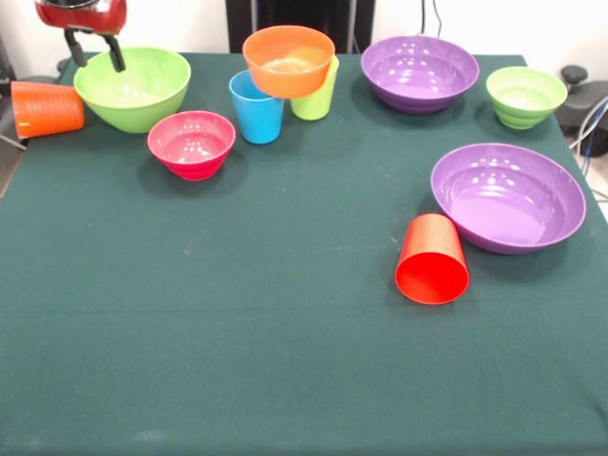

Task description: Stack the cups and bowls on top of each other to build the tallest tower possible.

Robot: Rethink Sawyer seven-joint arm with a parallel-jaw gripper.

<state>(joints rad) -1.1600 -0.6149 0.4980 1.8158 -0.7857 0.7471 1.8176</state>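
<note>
Two fingers of end effector spread apart, empty, above large lime green bowl rim | orange bowl sits atop lime green cup, beside blue cup | red cup lies tipped on desk touching purple bowl

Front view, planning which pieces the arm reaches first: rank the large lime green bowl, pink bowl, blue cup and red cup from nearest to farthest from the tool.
From the tool, top left:
1. Large lime green bowl, right beside it.
2. Pink bowl, below and right.
3. Blue cup, further right, upright.
4. Red cup, lying on its side, far right and low.
</note>
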